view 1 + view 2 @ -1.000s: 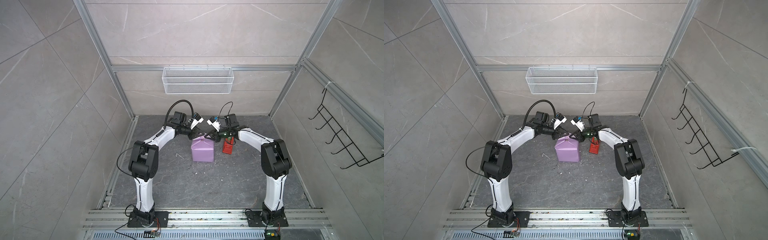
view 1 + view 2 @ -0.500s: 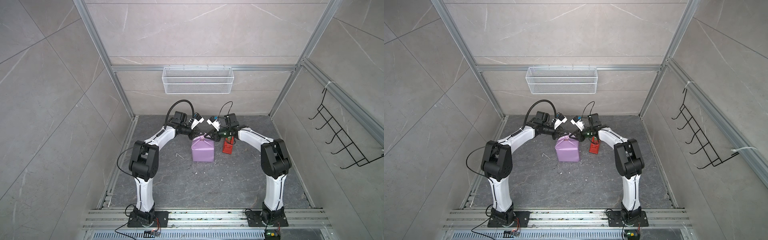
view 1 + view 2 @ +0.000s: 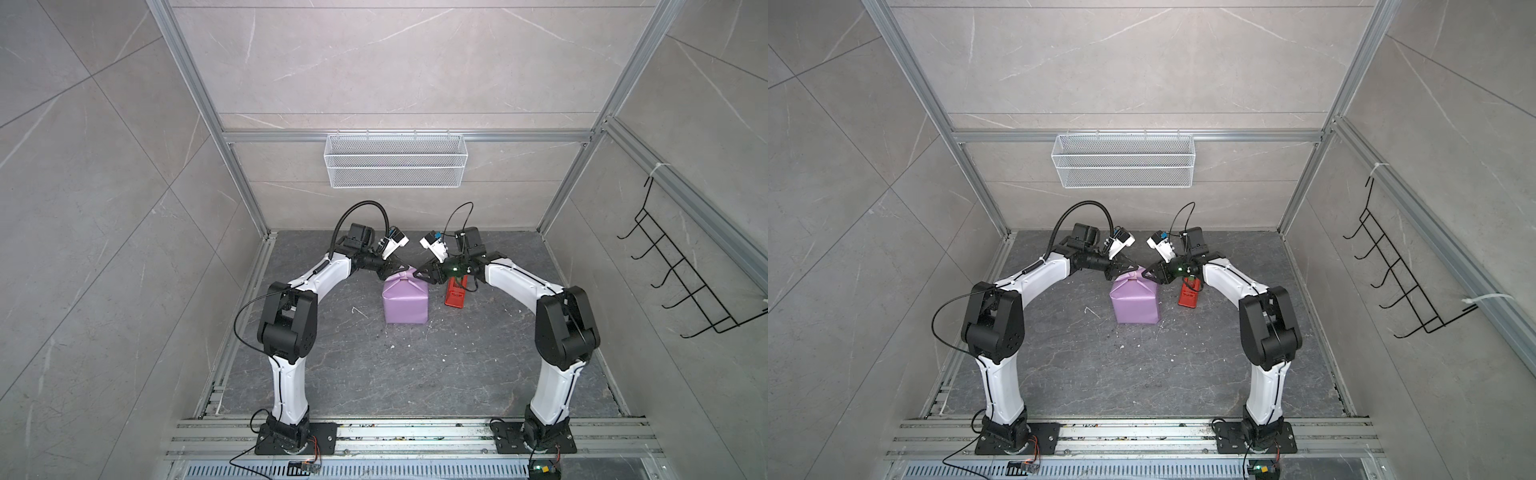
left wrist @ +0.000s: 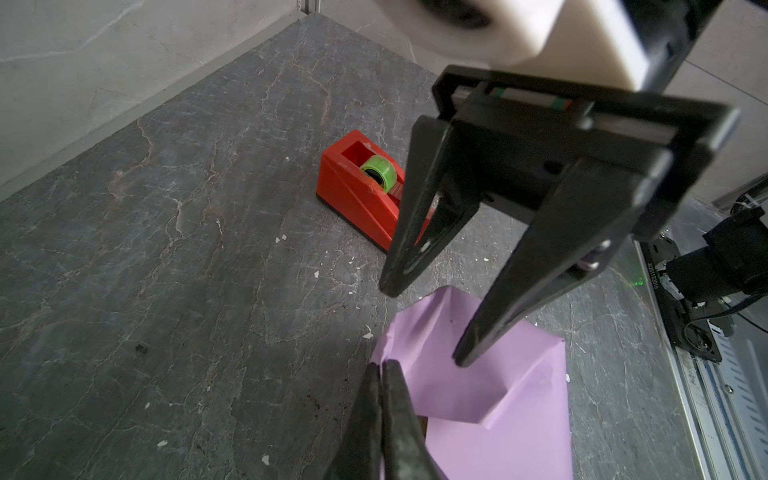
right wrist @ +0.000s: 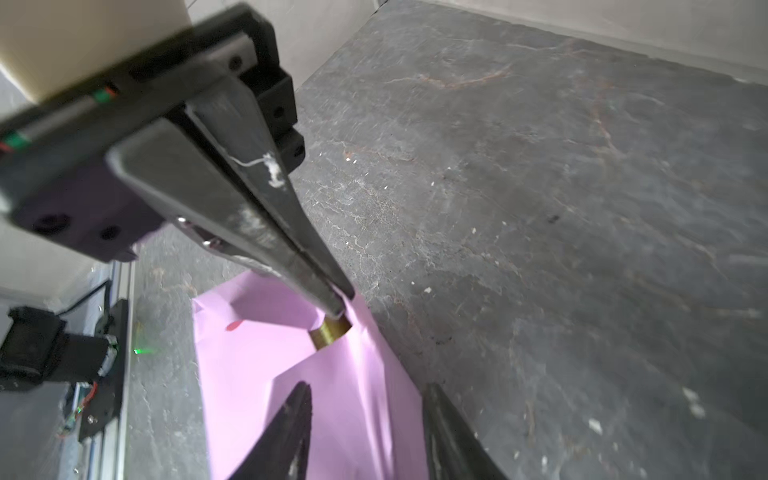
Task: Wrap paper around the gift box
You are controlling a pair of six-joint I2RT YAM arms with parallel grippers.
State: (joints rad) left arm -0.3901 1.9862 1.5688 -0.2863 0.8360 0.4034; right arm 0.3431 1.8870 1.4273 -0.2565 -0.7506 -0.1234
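The gift box stands mid-floor, wrapped in the lilac paper [image 3: 405, 305] [image 3: 1136, 303]. Only a small olive patch of the box [image 5: 330, 332] shows under a raised flap. My left gripper [image 3: 400, 270] [image 4: 380, 365] is shut, and its tips pinch the flap's edge at the far top of the parcel. In the right wrist view those shut fingertips [image 5: 338, 305] sit just above the olive patch. My right gripper [image 3: 417, 274] [image 5: 368, 390] faces it with jaws open, one finger over the folded paper [image 5: 257, 365] and one past its edge, holding nothing.
A red tape dispenser [image 3: 455, 295] [image 4: 357, 183] with a green roll stands just right of the parcel, under my right wrist. A white wire basket [image 3: 395, 166] hangs on the back wall. A black hook rack [image 3: 681, 270] is on the right wall. Small white scraps dot the floor.
My right gripper's jaws have spread apart off the paper's top. My left gripper has closed on the flap. My left arm has stayed nearly in place, but my right arm has shifted to the right.
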